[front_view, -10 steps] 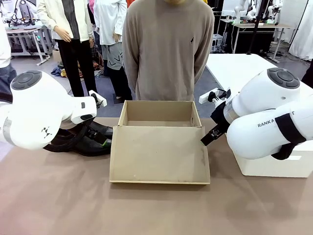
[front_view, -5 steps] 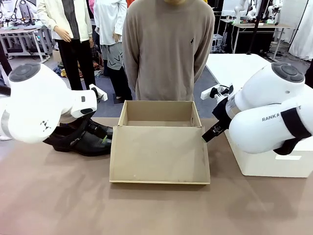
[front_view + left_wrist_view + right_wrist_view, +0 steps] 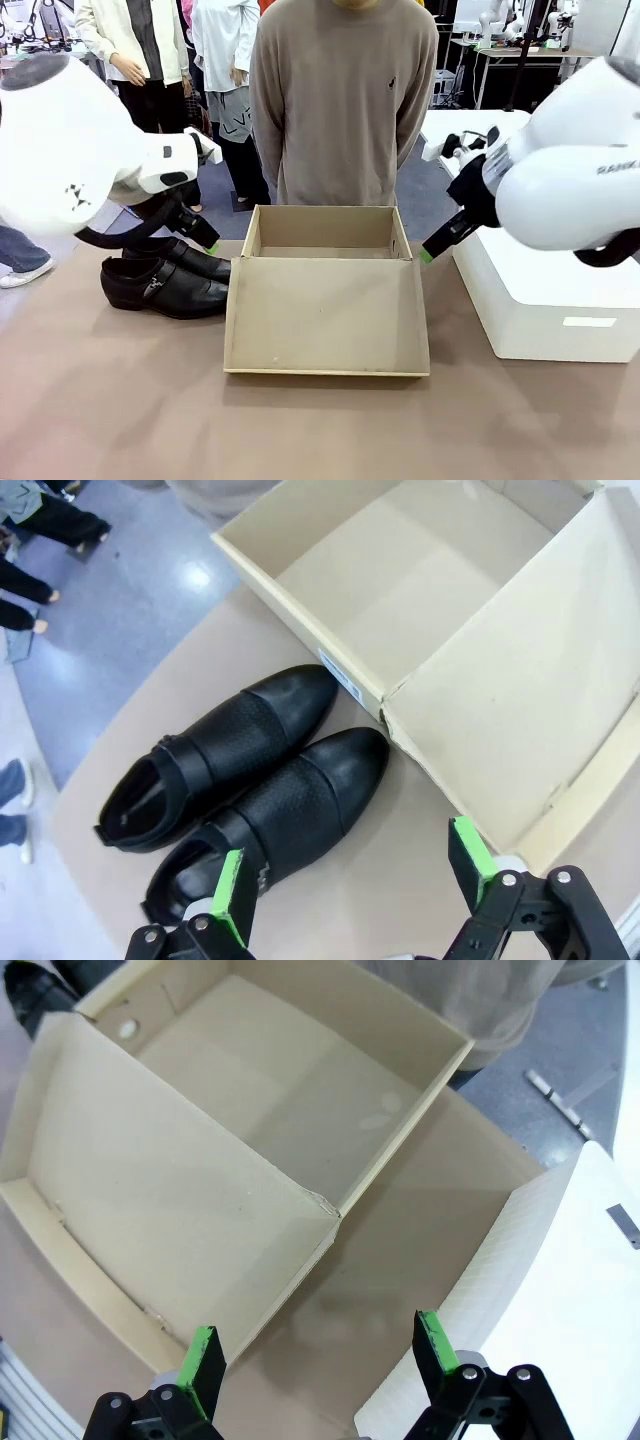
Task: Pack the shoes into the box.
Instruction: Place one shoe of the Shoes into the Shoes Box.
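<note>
The two glossy black shoes (image 3: 165, 283) lie side by side on the table, left of the box, toes pointing toward it. In the left wrist view the shoes (image 3: 250, 780) sit just below my open left gripper (image 3: 350, 870), which holds nothing. In the front view the left gripper (image 3: 205, 240) hangs above the shoes' far end. The tan cardboard box (image 3: 325, 232) stands open at the table's middle, its flap lid (image 3: 325, 315) lying flat toward me and its inside bare. My right gripper (image 3: 432, 250) hovers open at the box's right corner, over the box (image 3: 280, 1090) edge, its fingertips (image 3: 205, 1355) apart and holding nothing.
A larger white box (image 3: 545, 300) stands at the right, close to the tan box, and its wall (image 3: 520, 1290) fills the right wrist view's lower right. A person (image 3: 340, 100) stands at the far side behind the box. Bare brown table (image 3: 320, 430) lies in front.
Both arms have risen. The left arm lifted off the shoes, uncovering them. The right gripper moved up beside the box's right corner. Shoes and box stayed put.
</note>
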